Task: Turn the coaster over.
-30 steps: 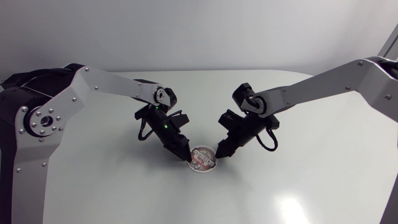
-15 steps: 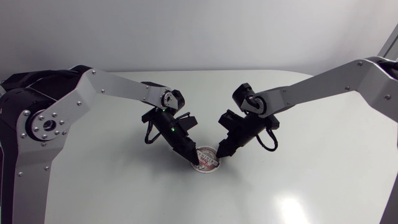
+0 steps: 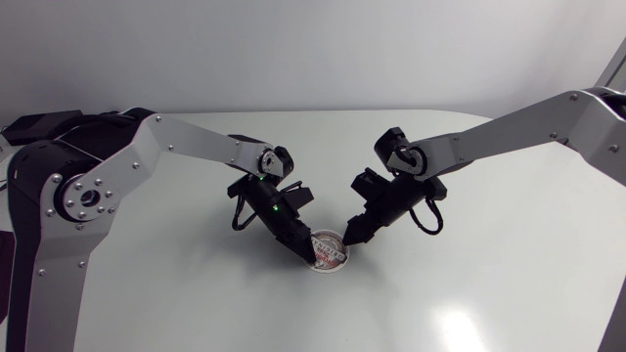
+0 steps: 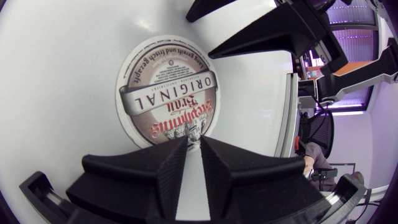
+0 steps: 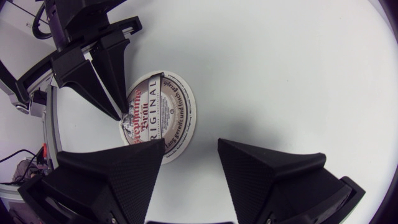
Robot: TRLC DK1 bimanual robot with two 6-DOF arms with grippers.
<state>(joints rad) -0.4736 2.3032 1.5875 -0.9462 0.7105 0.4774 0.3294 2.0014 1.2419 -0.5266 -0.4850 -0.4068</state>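
Change: over the last second the left arm has pushed forward, keeping the left gripper at the coaster's rim. The coaster seems to have slid slightly toward the right gripper. The right arm has barely shifted.
Coaster: round, printed side up, with a white border and a dark red and grey design. It lies flat on the white table, near the middle, between the 2 grippers.
Left gripper: its 2 fingers are drawn together so that only a thin sliver of table shows between them. The tips meet on the edge of the coaster nearest that arm. Nothing is held between them.
Right gripper: spread wide, with bare table showing between the 2 fingers. In its own wrist view 1 finger overlaps the near edge of the coaster, and the other finger stands well off to the side over bare table. I cannot tell whether the overlapping finger touches the card or hangs just above it.
Arms: both slope down toward the centre from opposite sides, with the tips pointing at each other across the coaster.
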